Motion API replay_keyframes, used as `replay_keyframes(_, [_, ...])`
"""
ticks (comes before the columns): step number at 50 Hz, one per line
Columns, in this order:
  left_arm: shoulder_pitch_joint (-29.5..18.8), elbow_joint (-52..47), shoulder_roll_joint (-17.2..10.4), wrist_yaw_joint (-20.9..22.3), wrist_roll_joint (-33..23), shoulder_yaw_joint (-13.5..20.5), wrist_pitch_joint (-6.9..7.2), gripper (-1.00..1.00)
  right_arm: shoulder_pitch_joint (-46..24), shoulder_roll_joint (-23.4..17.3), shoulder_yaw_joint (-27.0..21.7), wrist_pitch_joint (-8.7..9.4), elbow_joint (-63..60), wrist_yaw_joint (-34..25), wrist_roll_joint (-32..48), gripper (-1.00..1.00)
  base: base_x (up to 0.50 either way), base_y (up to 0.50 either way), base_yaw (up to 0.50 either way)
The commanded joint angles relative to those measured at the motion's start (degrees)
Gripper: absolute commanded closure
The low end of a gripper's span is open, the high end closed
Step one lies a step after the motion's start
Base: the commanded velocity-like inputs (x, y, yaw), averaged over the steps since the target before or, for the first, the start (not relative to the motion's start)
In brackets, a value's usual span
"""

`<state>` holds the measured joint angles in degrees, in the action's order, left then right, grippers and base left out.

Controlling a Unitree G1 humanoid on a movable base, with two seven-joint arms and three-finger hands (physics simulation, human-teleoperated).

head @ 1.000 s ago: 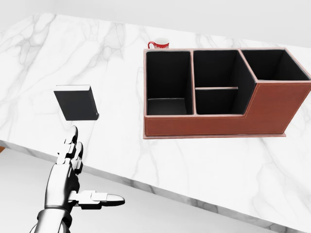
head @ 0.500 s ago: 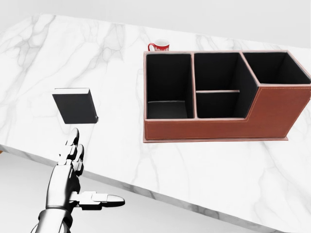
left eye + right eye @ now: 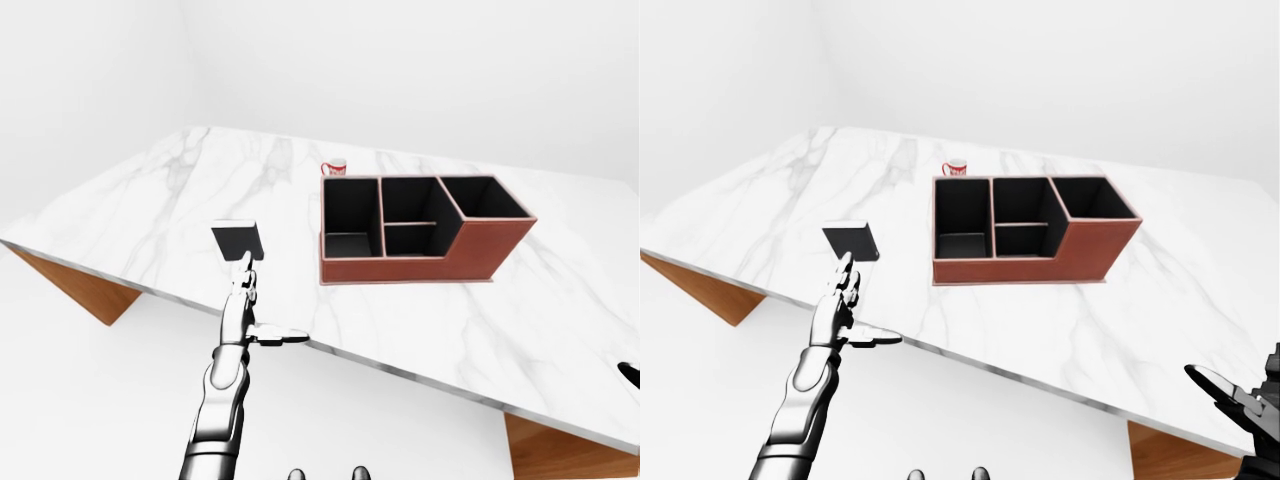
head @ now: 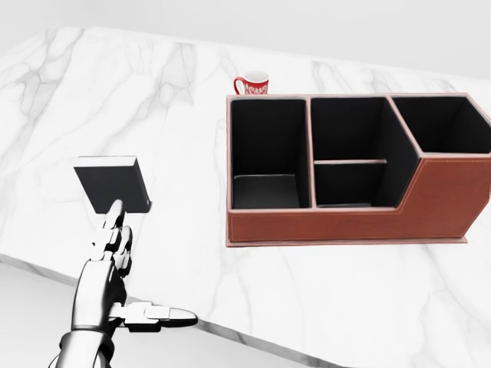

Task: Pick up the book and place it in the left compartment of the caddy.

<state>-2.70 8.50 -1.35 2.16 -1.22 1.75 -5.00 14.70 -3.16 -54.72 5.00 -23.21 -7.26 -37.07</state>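
A black book [image 4: 112,182] stands upright on the white marble table [image 4: 153,100], at the left of the head view. The brown caddy [image 4: 349,222] with black compartments stands to its right; its left compartment [image 4: 265,157] holds nothing I can see. My left hand [image 4: 126,264] hovers open just below the book, fingers stretched toward it and thumb out to the right, not touching it. My right hand [image 3: 1240,398] shows open at the lower right edge of the right-eye view, far from the caddy.
A red and white mug [image 4: 253,83] stands on the table just beyond the caddy's left compartment. The table's near edge [image 4: 253,337] runs diagonally under my left hand. Wooden table supports [image 3: 80,288] show below the marble.
The whole picture has shifted down: the camera has moved closer to the table. The book now sits nearer my left fingertips. The hand's pose is unchanged.
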Motion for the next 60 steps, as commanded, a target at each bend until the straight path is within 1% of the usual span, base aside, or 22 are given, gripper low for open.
replay_keyframes(1, [0.67,-2.04,0.12,-0.10,-0.21,-0.20,0.00,-1.00,0.11,-0.05,-0.04,0.00,-0.07,0.16,-0.36,-1.00,0.15,0.05,0.00])
replay_keyframes(6, [1.35,-3.66,0.26,-0.21,-0.53,-0.49,0.00,-1.00,0.03,-0.05,-0.06,0.00,-0.17,0.25,-0.35,-1.00,0.15,0.06,0.00])
replay_keyframes(7, [1.72,-4.57,0.32,-0.18,-0.60,-0.64,0.49,-1.00,0.21,-0.05,-0.30,0.00,-0.72,0.49,-0.75,-1.00,0.16,0.06,0.00])
replay_keyframes(9, [1.83,-4.98,0.35,-0.11,-0.48,-0.60,0.88,-1.00,0.24,-0.02,-0.40,0.00,-0.91,0.52,-0.81,-1.00,0.16,0.06,0.00])
replay_keyframes(10, [1.71,-4.74,0.34,-0.12,-0.43,-0.52,0.77,-1.00,0.21,0.00,-0.42,0.00,-0.81,0.45,-0.78,-1.00,0.15,0.05,0.00])
replay_keyframes(12, [1.08,-3.22,0.27,-0.12,-0.37,-0.34,0.00,-1.00,-0.01,-0.09,-0.40,0.00,-0.34,0.35,-0.67,-1.00,0.16,0.06,0.00])
replay_keyframes(14, [0.99,-3.18,0.27,-0.18,-0.34,-0.30,0.00,-1.00,-0.18,-0.23,-0.27,0.00,-0.01,0.41,-0.56,-1.00,0.15,0.06,0.00])
replay_keyframes(15, [1.11,-3.56,0.29,-0.20,-0.28,-0.30,0.35,-1.00,-0.17,-0.27,-0.21,0.00,0.06,0.39,-0.56,-1.00,0.15,0.06,0.00])
replay_keyframes(19, [1.53,-4.75,0.36,-0.35,-0.34,-0.42,1.04,-1.00,0.20,-0.15,-0.46,0.00,-0.98,0.80,-1.03,-1.00,0.15,0.06,0.00])
replay_keyframes(21, [1.61,-5.03,0.36,-0.31,-0.31,-0.45,1.30,-1.00,-0.26,-0.26,-0.28,0.00,0.42,0.29,-0.57,-1.00,0.15,0.06,0.00])
replay_keyframes(23, [1.36,-4.37,0.31,-0.31,-0.39,-0.43,0.96,-1.00,-0.23,-0.36,-0.21,0.00,0.48,0.41,-0.65,-1.00,0.16,0.06,0.00])
replay_keyframes(25, [0.38,-2.23,0.17,-0.33,0.03,0.04,0.00,-1.00,0.05,-0.26,-0.31,0.00,-0.25,0.59,-0.92,-1.00,0.16,0.06,0.00])
replay_keyframes(28, [-0.42,0.02,0.01,-0.34,0.01,0.18,0.00,-1.00,-0.01,-0.23,-0.32,0.00,-0.20,0.49,-0.84,-1.00,0.15,0.05,0.00])
replay_keyframes(40, [-1.08,1.96,-0.18,-0.15,0.73,0.55,0.00,-1.00,0.17,-0.13,-0.13,0.00,-0.31,0.03,-0.92,-1.00,0.16,0.06,0.00])
replay_keyframes(49, [-0.93,1.62,-0.15,-0.10,0.96,0.48,0.00,-1.00,-0.22,-0.14,0.06,0.00,0.31,0.16,-0.29,-1.00,0.16,0.06,0.00])
replay_keyframes(56, [0.47,-0.65,-0.03,0.19,1.10,0.28,0.00,-1.00,0.21,0.28,-0.22,0.00,-0.08,-0.91,-0.65,-1.00,0.16,0.06,0.00])
replay_keyframes(60, [-0.18,-0.03,-0.04,0.17,1.30,0.45,0.00,-1.00,0.13,0.08,-0.18,0.00,-0.32,-0.34,-0.67,-1.00,0.16,0.06,0.00])
